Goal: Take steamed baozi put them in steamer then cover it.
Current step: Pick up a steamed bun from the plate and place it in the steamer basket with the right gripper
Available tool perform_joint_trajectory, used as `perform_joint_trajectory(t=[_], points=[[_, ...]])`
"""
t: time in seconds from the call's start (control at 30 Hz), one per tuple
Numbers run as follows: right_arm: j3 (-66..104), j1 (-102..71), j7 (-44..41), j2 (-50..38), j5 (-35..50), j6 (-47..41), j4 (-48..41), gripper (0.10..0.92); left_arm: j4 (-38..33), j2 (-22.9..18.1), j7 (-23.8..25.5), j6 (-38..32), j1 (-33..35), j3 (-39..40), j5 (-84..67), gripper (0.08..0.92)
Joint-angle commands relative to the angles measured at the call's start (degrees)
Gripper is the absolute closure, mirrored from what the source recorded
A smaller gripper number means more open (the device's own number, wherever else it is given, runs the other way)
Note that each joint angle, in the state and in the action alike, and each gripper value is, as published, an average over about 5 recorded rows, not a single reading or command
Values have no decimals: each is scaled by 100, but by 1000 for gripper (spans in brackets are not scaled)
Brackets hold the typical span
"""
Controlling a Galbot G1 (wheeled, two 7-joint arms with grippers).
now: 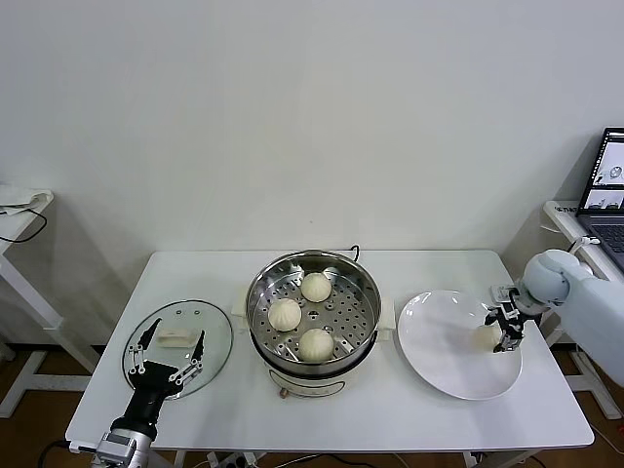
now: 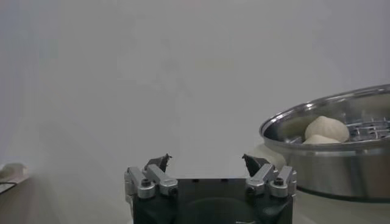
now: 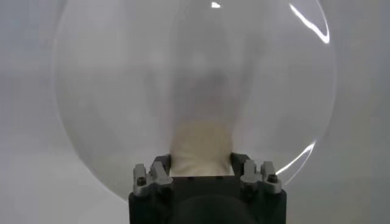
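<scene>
Nearest, the left pincer waits with fingers apart above the round clear glass cover on the white bench. Mid-bench, the shiny stainless-steel steamer holds three cream-white baozi. Over the flat white plate, the right pincer seemingly clamps the fourth baozi, ready for transfer.

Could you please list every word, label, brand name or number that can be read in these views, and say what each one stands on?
No text can be read in any view.
The laptop at the right edge shows a lit screen, but its content is too small to read.
The steamer, the cover, the white plate, the steamed baozi and both grippers show no markings.
</scene>
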Motion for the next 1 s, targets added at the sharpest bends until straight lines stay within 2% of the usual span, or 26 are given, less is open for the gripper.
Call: perform_joint_trajectory(t=[0.03,0.23,0.4,0.6,0.73,1.0], points=[[-1451,1621,-66,-905,1415,-441,1095,375,-37,-7,-6,4,5,22,14,177],[-2984,3456,-156,-1274,2460,-880,1963,380,-34,3,-3,-10,9,34,23,177],[-4667,5282,-25,-1058,3414,-1353,2649,381,-81,25,3,-9,9,18,9,177],[-5897,6828,252,-280,4444,-1948,3370,374,-92,55,25,-15,2,-30,-24,177],[-6159,7260,496,354,5073,-2312,3675,372,-73,74,42,-32,-21,-78,-47,177],[-6083,7141,870,1714,5514,-2829,3556,372,-134,105,54,-30,-56,-149,-155,177]])
